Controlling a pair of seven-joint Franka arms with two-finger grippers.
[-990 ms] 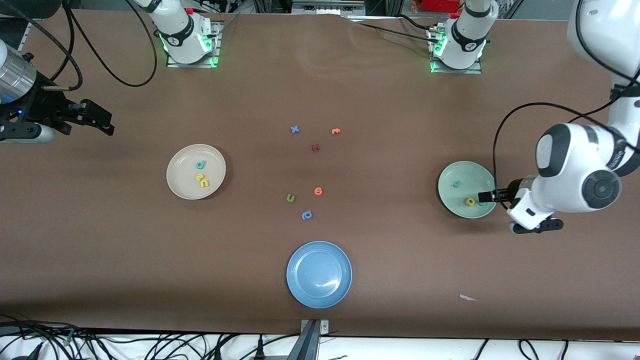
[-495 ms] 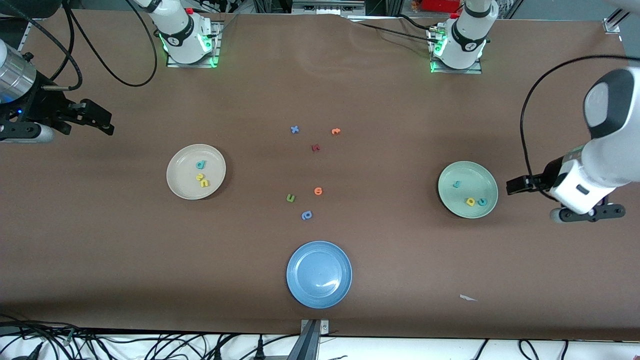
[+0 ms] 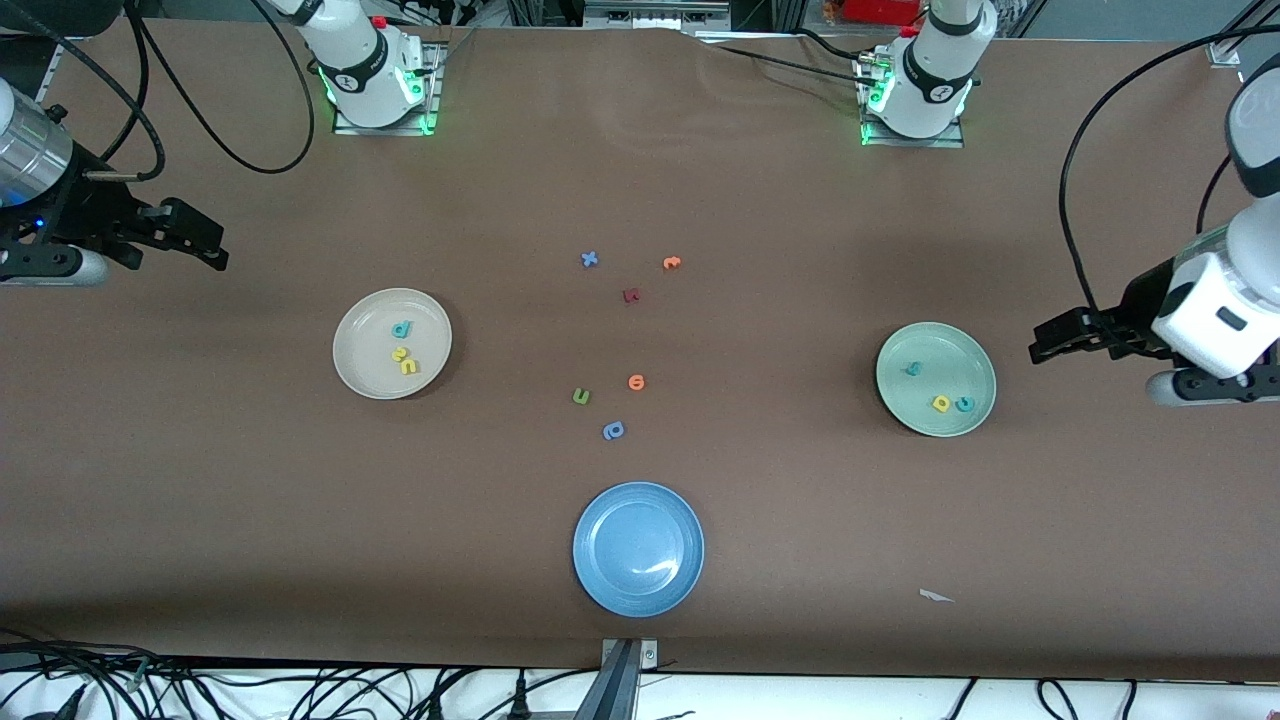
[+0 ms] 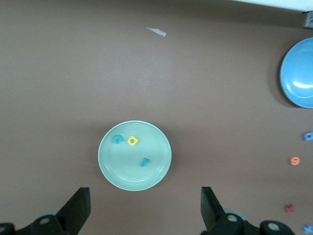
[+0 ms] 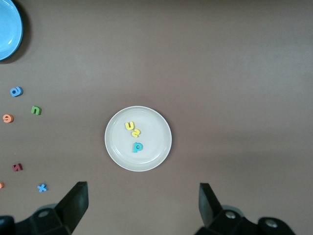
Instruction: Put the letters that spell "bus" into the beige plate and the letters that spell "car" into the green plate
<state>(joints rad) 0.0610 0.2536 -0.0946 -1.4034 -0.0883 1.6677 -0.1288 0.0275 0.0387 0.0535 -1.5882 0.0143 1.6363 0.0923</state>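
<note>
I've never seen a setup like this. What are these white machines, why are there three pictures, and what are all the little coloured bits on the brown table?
The white machines are robot arms: two working ones reach in from the table's left and right ends, and two idle ones stand at its top edge. One picture looks down from a high camera facing them; the other two come from cameras on each working arm's wrist, looking down past its two black fingers.

The left hand hangs open beside the green plate, holding nothing. The right hand waits, open and empty, near the beige plate.

The bits are foam letters. The beige plate holds a teal "p", yellow "u" and "s"; the green plate holds a teal "c", yellow "a" and teal "r". Six spare letters lie mid-table, with an empty blue plate nearer the high camera.
</note>
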